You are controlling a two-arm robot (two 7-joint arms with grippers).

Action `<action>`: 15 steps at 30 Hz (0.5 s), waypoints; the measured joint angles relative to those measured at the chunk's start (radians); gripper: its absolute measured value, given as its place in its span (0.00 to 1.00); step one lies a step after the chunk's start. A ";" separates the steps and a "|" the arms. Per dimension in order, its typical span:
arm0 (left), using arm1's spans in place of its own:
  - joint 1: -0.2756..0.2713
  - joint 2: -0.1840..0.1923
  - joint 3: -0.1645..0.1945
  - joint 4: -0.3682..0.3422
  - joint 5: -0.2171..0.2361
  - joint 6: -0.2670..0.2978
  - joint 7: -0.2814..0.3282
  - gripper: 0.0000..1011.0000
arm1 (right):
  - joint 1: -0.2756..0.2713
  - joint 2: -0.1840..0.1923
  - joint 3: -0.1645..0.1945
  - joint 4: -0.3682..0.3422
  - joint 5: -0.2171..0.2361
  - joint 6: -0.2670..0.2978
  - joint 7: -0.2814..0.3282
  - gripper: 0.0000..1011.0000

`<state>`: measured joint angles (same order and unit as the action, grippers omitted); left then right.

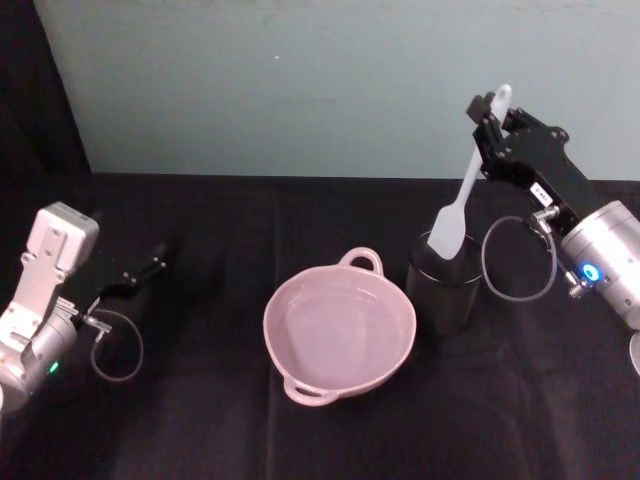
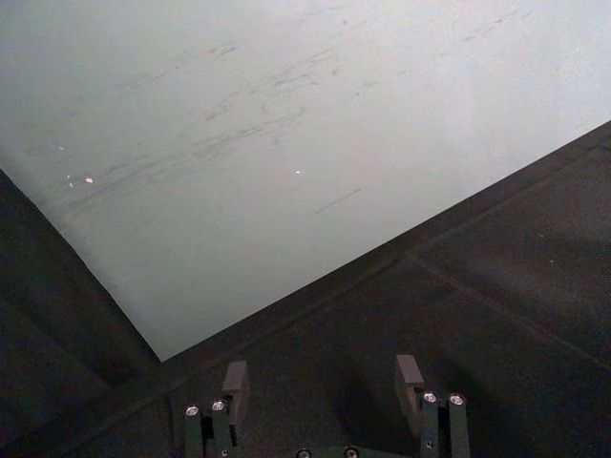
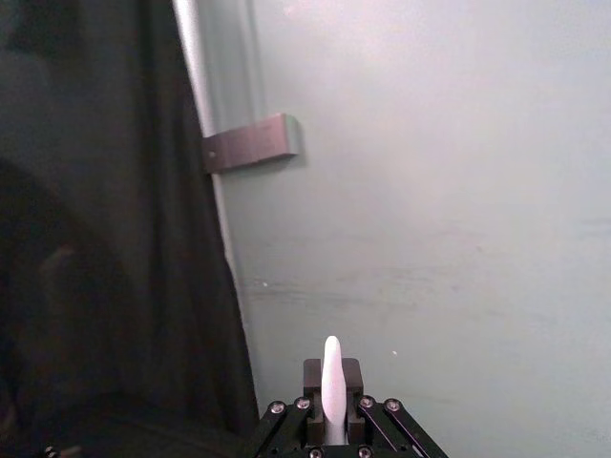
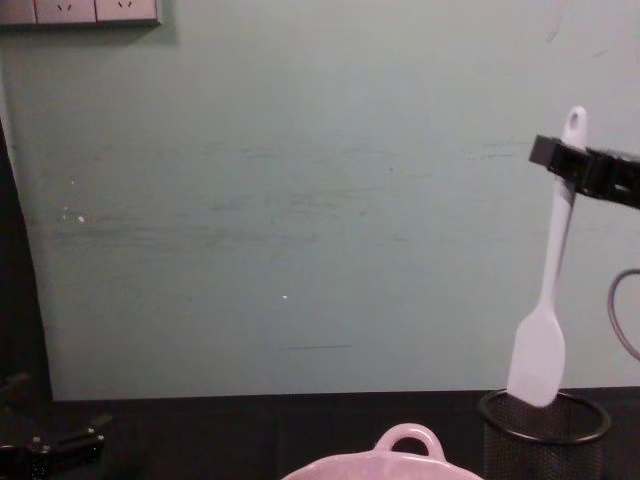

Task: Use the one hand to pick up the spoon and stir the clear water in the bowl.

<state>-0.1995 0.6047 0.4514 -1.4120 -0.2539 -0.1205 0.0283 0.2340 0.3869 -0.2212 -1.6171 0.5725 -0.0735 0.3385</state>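
The right gripper [image 1: 487, 120] is clenched on the upper handle of the spoon [image 1: 460, 200], which hangs almost upright with its blade at the mouth of the black mesh cup [image 1: 440, 295]; I cannot tell whether the blade touches the rim. The pink bowl [image 1: 272, 335] stands on the dark table [image 1: 200, 420] just beside the cup, toward the middle, and in the chest view the lower edge cuts it off, while water inside is hard to make out. The left gripper [image 1: 150, 265] rests low at the left, well apart from the bowl, its fingers [image 2: 236, 382] spread and holding nothing.
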 joint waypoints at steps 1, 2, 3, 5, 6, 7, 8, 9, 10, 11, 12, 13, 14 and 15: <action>0.000 0.000 0.000 0.000 0.000 0.000 0.000 0.99 | -0.005 -0.008 0.008 0.009 0.007 0.000 -0.004 0.12; 0.000 0.000 0.000 0.000 0.000 0.000 0.000 0.99 | -0.008 -0.012 0.011 0.015 0.012 0.000 -0.004 0.12; 0.000 0.000 0.000 0.000 0.000 0.000 0.000 0.99 | -0.010 -0.017 0.015 0.020 0.018 0.000 -0.005 0.12; 0.000 0.000 0.000 0.000 0.000 0.000 0.000 0.99 | -0.017 -0.034 0.026 0.044 0.043 0.001 -0.004 0.12; 0.000 0.000 0.000 0.000 0.000 0.000 0.000 0.99 | -0.018 -0.038 0.029 0.050 0.051 0.001 -0.004 0.12; 0.000 0.000 0.000 0.000 0.000 0.000 0.000 0.99 | -0.020 -0.041 0.031 0.056 0.056 0.000 -0.002 0.12; 0.000 0.000 0.000 0.000 0.000 0.000 0.000 0.99 | -0.023 -0.049 0.036 0.068 0.069 -0.001 0.000 0.12; 0.000 0.000 0.000 0.000 0.000 0.000 0.000 0.99 | -0.023 -0.049 0.036 0.068 0.069 -0.001 0.000 0.12; 0.000 0.000 0.000 0.000 0.000 0.000 0.000 0.99 | -0.026 -0.057 0.040 0.080 0.081 -0.002 0.002 0.12; 0.000 0.000 0.000 0.000 0.000 0.000 0.000 0.99 | -0.027 -0.060 0.041 0.085 0.087 -0.003 0.004 0.12; 0.000 0.000 0.000 0.000 0.000 0.000 0.000 0.99 | -0.029 -0.065 0.044 0.093 0.096 -0.004 0.006 0.12; 0.000 0.000 0.000 0.000 0.000 0.000 0.000 0.99 | -0.031 -0.067 0.045 0.097 0.100 -0.005 0.007 0.12; 0.000 0.000 0.000 0.000 0.000 0.000 0.000 0.99 | -0.033 -0.070 0.046 0.100 0.104 -0.005 0.007 0.12; 0.000 0.000 0.000 0.000 0.000 0.000 0.000 0.99 | -0.035 -0.072 0.047 0.103 0.108 -0.006 0.007 0.12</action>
<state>-0.1996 0.6047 0.4514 -1.4120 -0.2539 -0.1205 0.0283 0.1992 0.3150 -0.1744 -1.5137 0.6801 -0.0795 0.3454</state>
